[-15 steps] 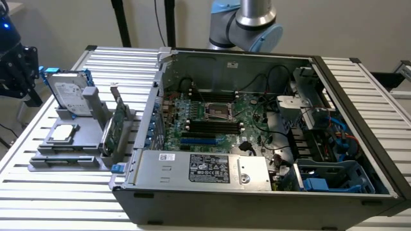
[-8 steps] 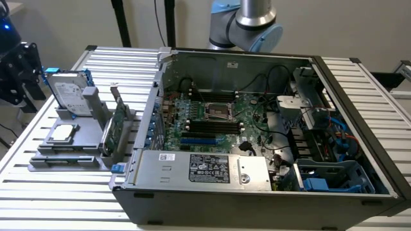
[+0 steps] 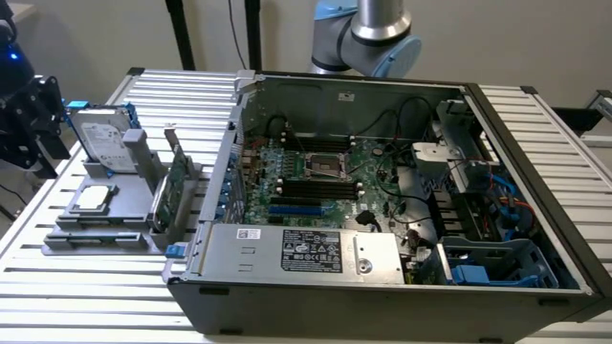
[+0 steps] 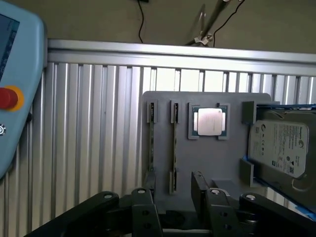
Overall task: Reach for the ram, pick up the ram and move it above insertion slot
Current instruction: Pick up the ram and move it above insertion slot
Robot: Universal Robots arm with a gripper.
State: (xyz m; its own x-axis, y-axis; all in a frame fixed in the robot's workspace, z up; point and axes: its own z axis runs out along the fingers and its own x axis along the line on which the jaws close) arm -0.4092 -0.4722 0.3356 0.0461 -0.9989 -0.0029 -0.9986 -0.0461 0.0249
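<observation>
The hand (image 4: 173,177) hangs open over the grey plastic holder (image 4: 217,163) on the ribbed aluminium worktop (image 4: 98,123). Its 2 dark fingers (image 4: 200,185) are partly open and grip nothing. In the wrist view, 2 long thin green circuit-board sticks stand on edge in the holder's narrow slots. The ram (image 4: 174,148) lies in line with the gap between the fingers, and a second stick (image 4: 150,145) sits just beside it. Both look seated in their slots, apart from the fingers. A square silver processor (image 4: 208,121) and a boxy silver hard drive (image 4: 281,148) share the holder.

The reach looks largely done, since the hand is lined up over the ram. It has not come down around the ram and has not gripped it. The lift and the carry are left. The open grey computer case (image 3: 383,308) stands right beside the holder, and I judge the black memory slots (image 3: 320,188) on its green motherboard to be the goal.
</observation>
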